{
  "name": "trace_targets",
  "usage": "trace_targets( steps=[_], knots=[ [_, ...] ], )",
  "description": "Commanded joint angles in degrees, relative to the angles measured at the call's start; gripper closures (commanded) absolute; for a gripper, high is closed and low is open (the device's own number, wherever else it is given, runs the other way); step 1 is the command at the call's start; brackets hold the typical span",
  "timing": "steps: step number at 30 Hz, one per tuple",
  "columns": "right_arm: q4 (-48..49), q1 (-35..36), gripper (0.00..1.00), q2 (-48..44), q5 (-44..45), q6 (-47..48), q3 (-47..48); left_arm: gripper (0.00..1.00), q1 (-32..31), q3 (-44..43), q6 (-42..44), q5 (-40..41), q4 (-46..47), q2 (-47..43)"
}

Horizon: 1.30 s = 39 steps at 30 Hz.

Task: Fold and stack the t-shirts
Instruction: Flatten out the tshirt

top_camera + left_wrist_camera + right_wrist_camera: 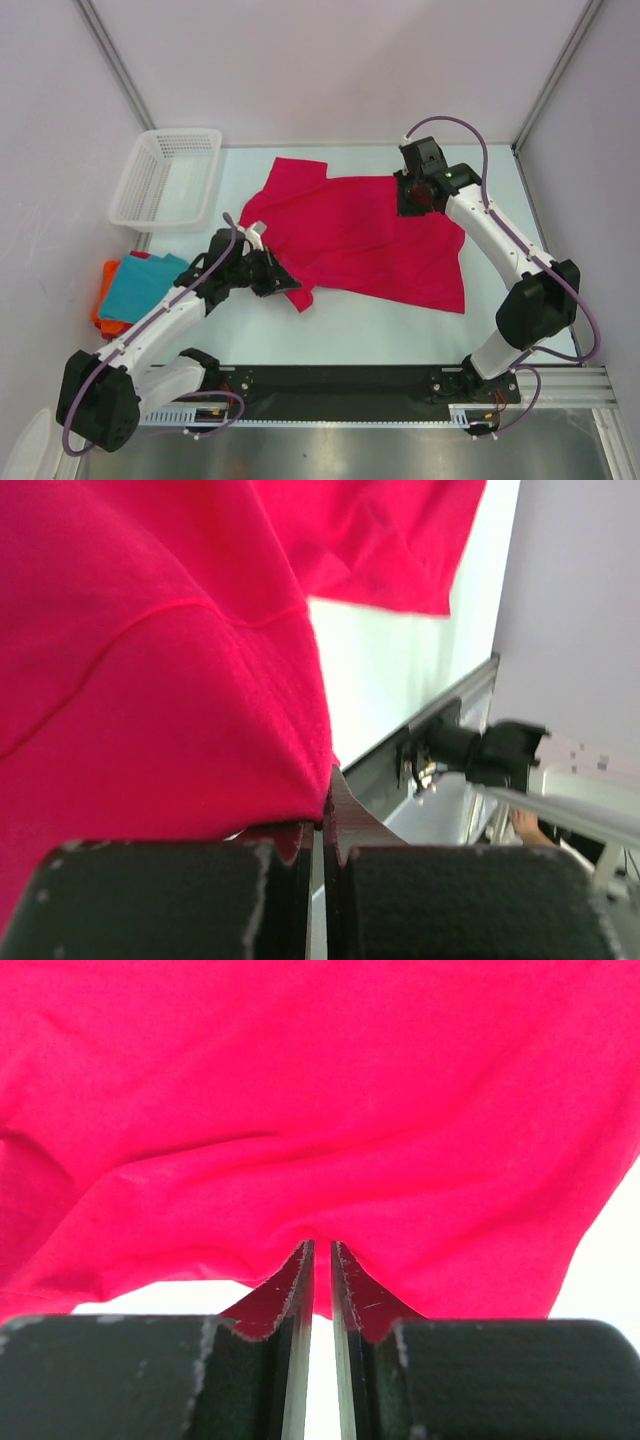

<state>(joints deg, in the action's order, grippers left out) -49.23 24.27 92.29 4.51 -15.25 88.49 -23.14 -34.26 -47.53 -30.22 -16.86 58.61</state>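
Note:
The crimson-pink t-shirt (370, 230) lies spread across the middle of the table. My left gripper (290, 290) is at the shirt's near left corner. In the left wrist view it (325, 805) is shut on the hem of the pink cloth (150, 660). My right gripper (415, 200) is at the shirt's far right edge. In the right wrist view its jaws (322, 1250) stand almost together above the pink cloth (320, 1090) with nothing between them. A folded teal t-shirt (145, 280) lies on an orange t-shirt (103, 305) at the table's left edge.
A white mesh basket (170, 175) stands at the far left corner. Bare white table (380, 320) shows between the shirt and the black front rail (340, 380). Grey walls close in the sides and back.

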Motion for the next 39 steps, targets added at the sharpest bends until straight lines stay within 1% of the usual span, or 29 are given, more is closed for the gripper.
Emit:
trace_targets(
  steps=[1,4,9,11,13,14,15,16,17,18,24,27,28,30,31,33,39],
  knots=[
    [-0.2,0.2,0.83,-0.3,0.5,1.4,1.5,1.0,-3.7,2.4,-2.6,-5.8,2.3,-2.2],
    [-0.5,0.2,0.83,-0.2,0.8,1.4,1.9,1.0,-5.3,5.8,-5.0,-6.7,2.2,-5.0],
    [-0.8,0.2,0.83,-0.1,0.4,1.0,1.9,1.0,-5.9,13.7,-8.5,-6.2,1.1,-11.7],
    [-1.0,0.3,0.83,-0.1,0.4,0.9,1.6,0.97,-5.9,16.1,-9.9,-5.7,0.1,-15.0],
    [-1.0,0.3,0.83,-0.1,0.1,1.0,1.5,0.7,-5.9,16.9,-10.7,-4.9,-1.2,-16.9],
    [-1.2,0.2,0.83,-0.1,0.1,0.9,1.3,0.54,-5.9,16.9,-10.7,-4.2,-3.3,-18.5],
    [-1.2,0.3,0.83,-0.1,-0.1,0.9,1.2,0.24,-6.0,16.7,-10.7,-2.7,-4.4,-19.1],
    [-1.2,0.3,0.83,0.0,-0.2,0.9,1.2,0.09,-5.9,16.4,-10.4,-2.1,-5.3,-19.5],
    [-1.4,0.3,0.83,0.0,-0.4,0.8,1.2,0.02,-5.9,16.0,-10.2,-1.9,-6.5,-19.7],
    [-1.5,0.3,0.83,0.0,-0.5,0.9,1.1,0.0,-5.9,15.8,-10.0,-1.5,-6.8,-19.6],
    [-2.2,0.4,0.83,-0.4,-0.3,0.8,1.0,0.01,-6.0,13.6,-8.6,0.7,-9.3,-18.1],
    [-2.6,0.4,0.83,-1.1,0.2,0.9,0.7,0.01,-5.9,12.0,-8.4,9.4,-17.0,-19.6],
    [-2.7,0.4,0.83,-1.2,0.3,1.0,0.5,0.0,-5.9,10.8,-8.4,14.5,-21.4,-21.5],
    [-2.7,0.4,0.83,-1.7,0.7,1.1,-0.1,0.0,-6.0,9.7,-9.2,19.5,-25.0,-23.7],
    [-2.7,0.4,0.83,-1.8,0.6,1.1,-0.2,0.0,-5.9,8.7,-9.6,23.4,-28.5,-25.4],
    [-2.7,0.5,0.83,-1.9,0.2,1.1,-0.5,0.01,-5.9,8.4,-10.9,25.2,-31.0,-27.1],
    [-2.7,0.4,0.84,-1.9,-0.5,1.1,-0.4,0.02,-5.9,10.3,-15.5,26.4,-32.3,-28.9]
  ],
)
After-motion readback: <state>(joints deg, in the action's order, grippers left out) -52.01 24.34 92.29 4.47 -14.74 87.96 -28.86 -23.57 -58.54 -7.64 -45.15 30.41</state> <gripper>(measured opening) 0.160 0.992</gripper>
